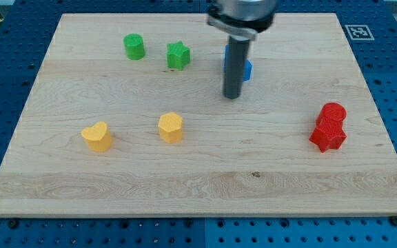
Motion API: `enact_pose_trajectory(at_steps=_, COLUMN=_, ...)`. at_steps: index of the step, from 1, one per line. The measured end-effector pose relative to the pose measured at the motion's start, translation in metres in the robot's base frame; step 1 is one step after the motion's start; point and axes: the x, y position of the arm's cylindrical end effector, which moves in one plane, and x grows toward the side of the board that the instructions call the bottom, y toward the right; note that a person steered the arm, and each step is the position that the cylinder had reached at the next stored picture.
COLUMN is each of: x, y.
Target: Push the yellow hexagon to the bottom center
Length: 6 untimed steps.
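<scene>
The yellow hexagon (171, 127) sits on the wooden board left of centre. My tip (232, 96) rests on the board up and to the right of it, well apart from it. A blue block (247, 69) is mostly hidden behind the rod, just above the tip. A yellow heart-shaped block (97, 136) lies to the left of the hexagon.
A green cylinder (134, 47) and a green star (178, 55) stand near the view's top left. Two red blocks, one round (333, 114) and one star-like (328, 137), touch at the right. The board's bottom edge (198, 215) borders a blue pegboard table.
</scene>
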Motion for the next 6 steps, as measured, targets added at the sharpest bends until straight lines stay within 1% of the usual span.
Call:
enact_pose_trajectory(at_steps=1, x=0.016, y=-0.072)
enact_pose_trajectory(at_steps=2, x=0.046, y=-0.097)
enact_pose_trajectory(at_steps=3, x=0.083, y=-0.081)
enact_pose_trajectory(at_steps=4, x=0.088, y=-0.032)
enact_pose_trajectory(at_steps=5, x=0.085, y=-0.059)
enact_pose_trajectory(at_steps=6, x=0.105, y=-0.099)
